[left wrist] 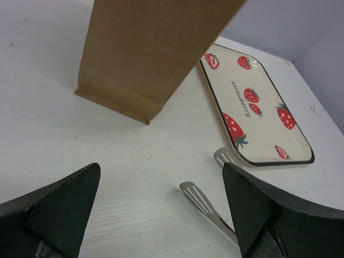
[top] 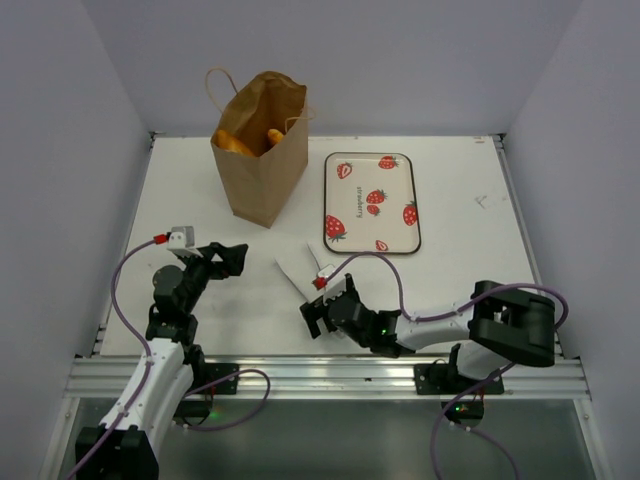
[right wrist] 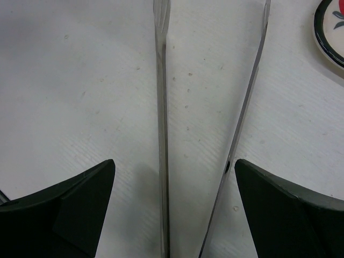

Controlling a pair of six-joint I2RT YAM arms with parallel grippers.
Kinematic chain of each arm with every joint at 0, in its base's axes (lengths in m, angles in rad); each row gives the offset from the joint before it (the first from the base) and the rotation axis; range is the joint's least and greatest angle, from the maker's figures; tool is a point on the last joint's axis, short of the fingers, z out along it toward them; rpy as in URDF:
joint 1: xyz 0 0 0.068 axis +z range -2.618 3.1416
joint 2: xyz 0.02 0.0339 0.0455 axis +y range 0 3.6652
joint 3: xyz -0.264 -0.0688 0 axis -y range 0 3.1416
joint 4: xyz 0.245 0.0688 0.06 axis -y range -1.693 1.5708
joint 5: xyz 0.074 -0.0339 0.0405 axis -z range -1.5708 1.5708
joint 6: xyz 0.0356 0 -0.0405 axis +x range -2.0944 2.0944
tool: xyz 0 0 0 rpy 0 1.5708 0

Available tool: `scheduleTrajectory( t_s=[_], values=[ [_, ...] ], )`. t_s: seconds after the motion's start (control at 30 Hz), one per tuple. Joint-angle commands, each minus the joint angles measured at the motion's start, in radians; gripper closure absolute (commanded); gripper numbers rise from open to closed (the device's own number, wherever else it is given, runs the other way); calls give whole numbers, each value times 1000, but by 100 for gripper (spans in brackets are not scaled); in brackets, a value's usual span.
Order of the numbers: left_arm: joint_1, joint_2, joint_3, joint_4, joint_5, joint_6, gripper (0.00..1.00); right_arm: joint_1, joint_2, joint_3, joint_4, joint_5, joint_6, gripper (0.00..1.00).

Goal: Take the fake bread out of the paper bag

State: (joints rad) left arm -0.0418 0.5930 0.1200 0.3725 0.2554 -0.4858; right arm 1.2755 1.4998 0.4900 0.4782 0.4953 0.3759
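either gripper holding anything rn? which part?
Nothing is held. Left gripper is open and empty. Right gripper is open too, fingers on either side of the tongs' arms, not closed on them.

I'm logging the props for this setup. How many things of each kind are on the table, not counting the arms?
Brown kraft paper bag with loop handles: 1
Glossy golden-orange toy bread pieces showing in the bag's mouth: 2 (more may be hidden)
Cream strawberry-print tray with dark rim: 1
Metal tongs: 1
Total: 5 visible
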Motion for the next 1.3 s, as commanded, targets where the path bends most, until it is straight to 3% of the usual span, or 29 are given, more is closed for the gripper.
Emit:
scheduleTrajectory(
  t_s=[0.0, 0.87, 1.27],
  values=[
    [-6, 2, 27, 36, 13, 19, 0, 2, 28, 32, 66, 61, 6, 1],
    [-6, -1, 21, 48, 18, 21, 0, 2, 103, -77, 307, 135, 6, 7],
    [-6, 1, 21, 49, 18, 21, 0, 2, 183, -68, 362, 138, 12, 19]
  ],
)
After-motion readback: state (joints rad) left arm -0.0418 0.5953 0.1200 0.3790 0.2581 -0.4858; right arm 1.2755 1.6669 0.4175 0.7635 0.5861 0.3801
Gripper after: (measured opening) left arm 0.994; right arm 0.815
